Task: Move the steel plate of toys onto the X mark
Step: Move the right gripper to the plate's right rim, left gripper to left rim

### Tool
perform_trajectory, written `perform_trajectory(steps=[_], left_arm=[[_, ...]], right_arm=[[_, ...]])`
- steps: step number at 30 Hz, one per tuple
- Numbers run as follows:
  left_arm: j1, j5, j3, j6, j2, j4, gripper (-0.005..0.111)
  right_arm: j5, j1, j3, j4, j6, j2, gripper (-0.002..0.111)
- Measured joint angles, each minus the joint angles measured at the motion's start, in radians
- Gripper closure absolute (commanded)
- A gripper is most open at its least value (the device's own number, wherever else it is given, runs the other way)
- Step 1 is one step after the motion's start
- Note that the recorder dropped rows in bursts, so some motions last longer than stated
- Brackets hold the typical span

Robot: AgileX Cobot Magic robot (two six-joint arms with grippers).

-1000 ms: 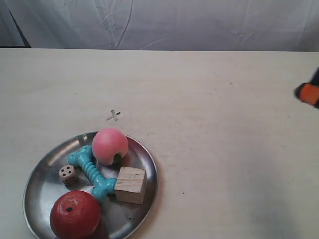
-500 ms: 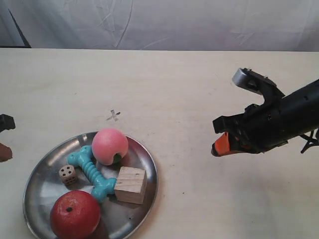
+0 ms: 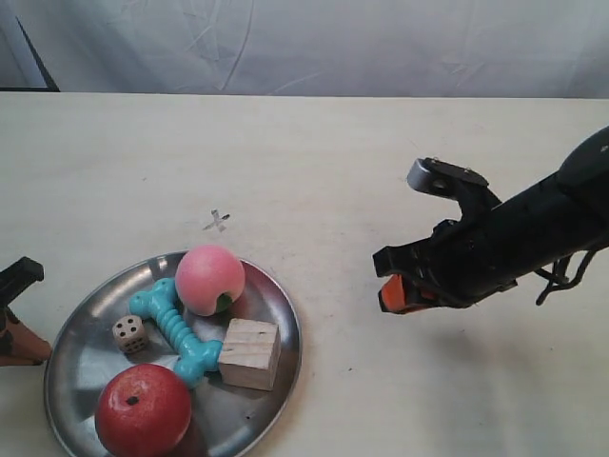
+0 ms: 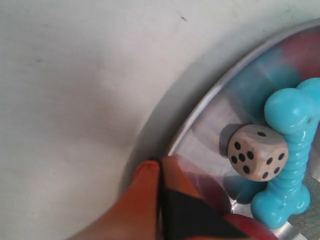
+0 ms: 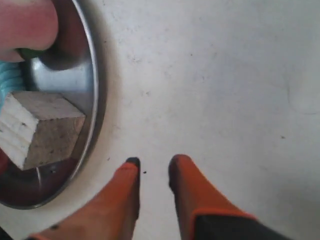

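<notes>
Steel plate hasn't budged, still toward the tabletop's near edge, with the X mark just beyond it. Left pincer has slid up to the rim by the die, tips pressed together. Right pincer, slightly parted, has moved closer over bare tabletop.

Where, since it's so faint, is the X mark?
In the exterior view, the X mark sits on bare table left of centre, just beyond the steel plate's rim, nearest the peach.
</notes>
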Motion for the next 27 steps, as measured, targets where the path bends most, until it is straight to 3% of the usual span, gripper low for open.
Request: perform_trajectory(steps=[4, 12, 22, 27], left_arm=[[0.000, -0.008, 0.000, 0.000, 0.004, 0.004, 0.098], [0.000, -0.032, 0.000, 0.000, 0.004, 0.025, 0.063], [0.000, -0.035, 0.000, 0.002, 0.004, 0.030, 0.065], [0.000, -0.043, 0.021, 0.002, 0.004, 0.032, 0.065]], right_arm=[[-0.003, 0.002, 0.000, 0.035, -0.002, 0.060, 0.069], [-0.003, 0.002, 0.000, 0.048, -0.010, 0.129, 0.069], [0.028, 0.005, -0.004, 0.272, -0.200, 0.198, 0.069], [0.033, 0.054, -0.040, 0.301, -0.222, 0.263, 0.069]])
